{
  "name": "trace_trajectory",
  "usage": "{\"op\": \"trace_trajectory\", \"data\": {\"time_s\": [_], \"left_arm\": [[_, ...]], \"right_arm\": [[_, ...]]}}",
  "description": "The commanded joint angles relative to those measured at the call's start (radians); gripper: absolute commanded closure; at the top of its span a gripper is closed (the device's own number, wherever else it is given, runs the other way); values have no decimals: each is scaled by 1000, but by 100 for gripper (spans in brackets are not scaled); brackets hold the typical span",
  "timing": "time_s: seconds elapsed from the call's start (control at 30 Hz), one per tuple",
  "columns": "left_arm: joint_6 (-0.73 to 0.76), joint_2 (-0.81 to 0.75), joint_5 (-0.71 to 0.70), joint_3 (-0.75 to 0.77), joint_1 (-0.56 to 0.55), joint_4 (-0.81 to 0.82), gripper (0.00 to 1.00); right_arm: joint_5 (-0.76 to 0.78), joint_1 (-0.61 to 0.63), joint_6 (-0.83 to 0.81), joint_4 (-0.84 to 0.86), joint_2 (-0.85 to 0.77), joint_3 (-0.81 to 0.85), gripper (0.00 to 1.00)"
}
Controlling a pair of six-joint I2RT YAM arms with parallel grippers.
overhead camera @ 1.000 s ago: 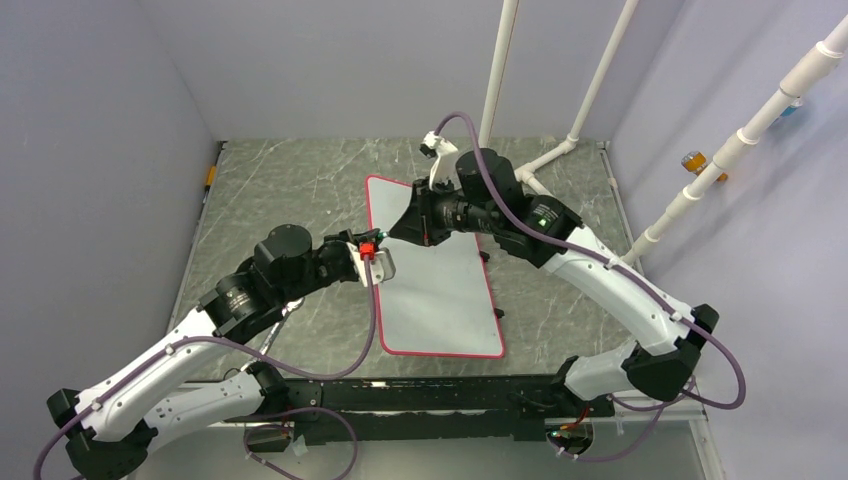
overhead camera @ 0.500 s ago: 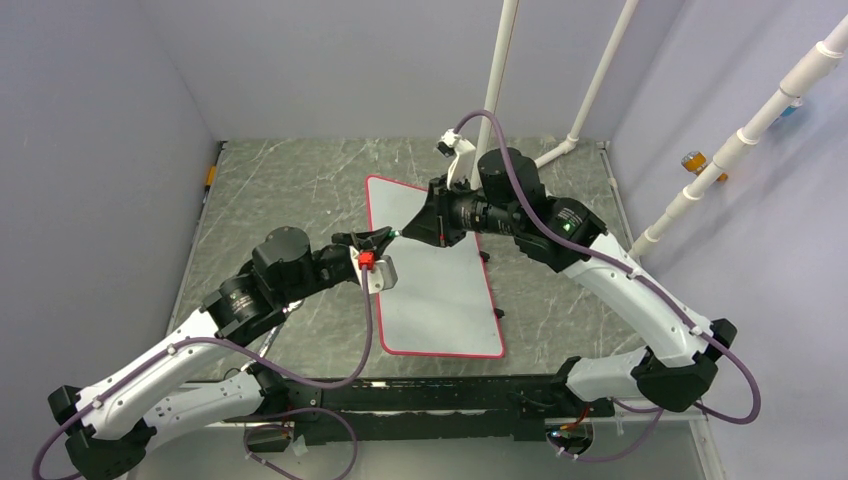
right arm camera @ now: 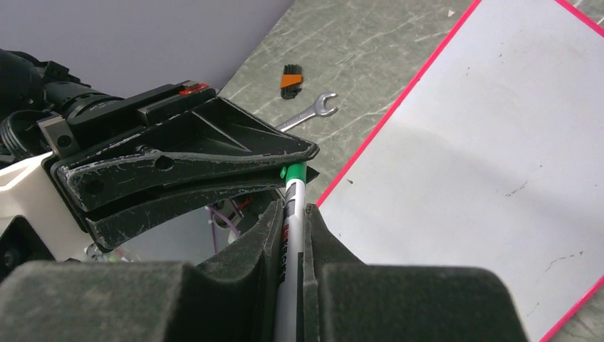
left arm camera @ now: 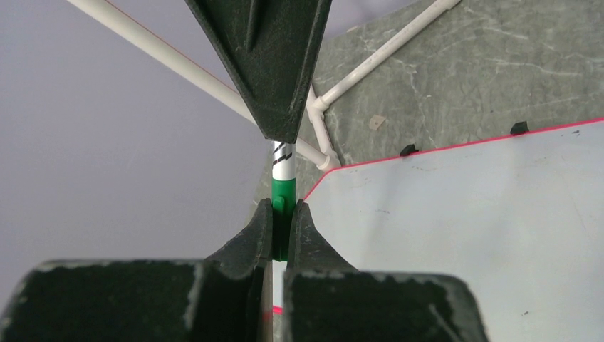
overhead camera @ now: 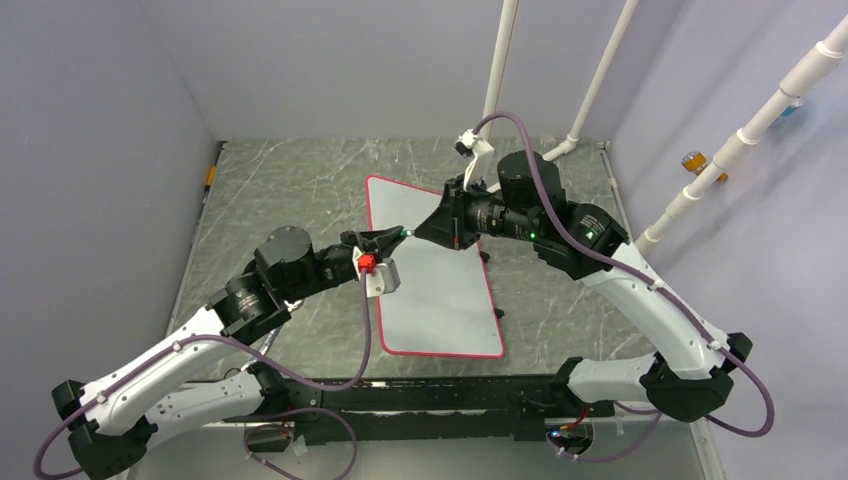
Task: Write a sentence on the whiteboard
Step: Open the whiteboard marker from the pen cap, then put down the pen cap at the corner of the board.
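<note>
The whiteboard (overhead camera: 440, 300) lies flat in the middle of the table, red-rimmed. Its face is blank; no green lettering shows in any view. A marker (overhead camera: 405, 233) is held level above the board's near-left part, between both grippers. My left gripper (overhead camera: 393, 236) is shut on the marker's green cap (left arm camera: 283, 199). My right gripper (overhead camera: 428, 230) is shut on the white barrel (right arm camera: 291, 214), its fingers (left arm camera: 271, 78) facing mine tip to tip. In the right wrist view the green cap (right arm camera: 293, 172) pokes into the left gripper's fingers (right arm camera: 192, 164). The board also shows in the left wrist view (left arm camera: 470, 228) and the right wrist view (right arm camera: 491, 157).
A steel wrench (right arm camera: 308, 114) and a small black-and-orange piece (right arm camera: 290, 77) lie on the marble table left of the board. White pipes (overhead camera: 600, 75) rise at the back right. Black feet (overhead camera: 498, 313) stick out at the board's right edge.
My right arm has drawn back to the right and my left gripper has followed to the right. The two grippers now stand a little further apart, with the marker showing between them.
</note>
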Motion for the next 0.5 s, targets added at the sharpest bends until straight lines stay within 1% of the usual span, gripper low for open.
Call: {"op": "trace_trajectory", "data": {"time_s": [0.0, 0.3, 0.47], "left_arm": [[-31, 1, -181, -21, 50, -101, 100], [-70, 2, -153, -14, 102, -78, 100], [-95, 3, -182, -17, 121, -47, 100]], "right_arm": [[23, -24, -5, -98, -142, 57, 100], [23, -23, 13, -118, -203, 44, 100], [40, -23, 11, -117, -228, 32, 100]]}}
